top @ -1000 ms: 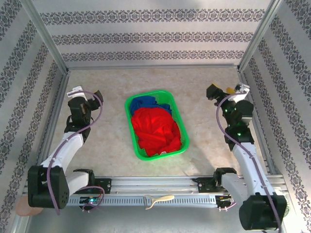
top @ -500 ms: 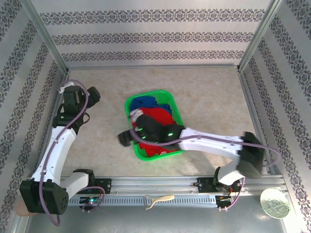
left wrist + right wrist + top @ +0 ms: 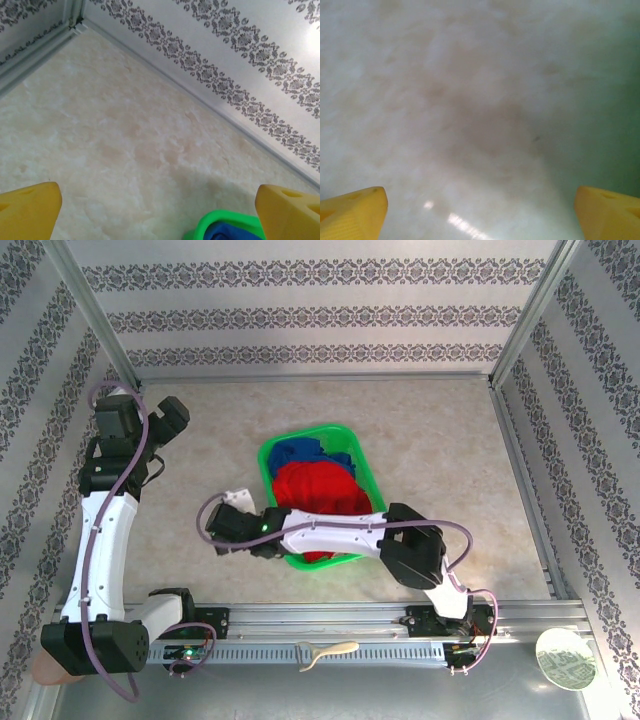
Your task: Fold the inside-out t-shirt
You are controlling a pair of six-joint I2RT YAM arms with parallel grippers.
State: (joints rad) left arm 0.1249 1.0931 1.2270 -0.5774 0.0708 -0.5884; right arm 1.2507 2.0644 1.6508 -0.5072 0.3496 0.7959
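The bright red cloth t-shirt [image 3: 318,495] lies bunched in the green plastic basket [image 3: 300,434] at the centre of the tabletop [image 3: 430,440], atop a blue garment [image 3: 300,451], ready for lifting out. We see both pincers spread apart, empty: left pincer [image 3: 172,418] at ten o'clock, right pincer [image 3: 216,530] at the basket's eight o'clock, farther from its rim than half a second ago.

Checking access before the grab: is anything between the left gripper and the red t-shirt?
Just the green basket's wall, on the left gripper's side. The t-shirt lies uncovered, except where the right arm crosses its near part. The blue garment sits beyond it.
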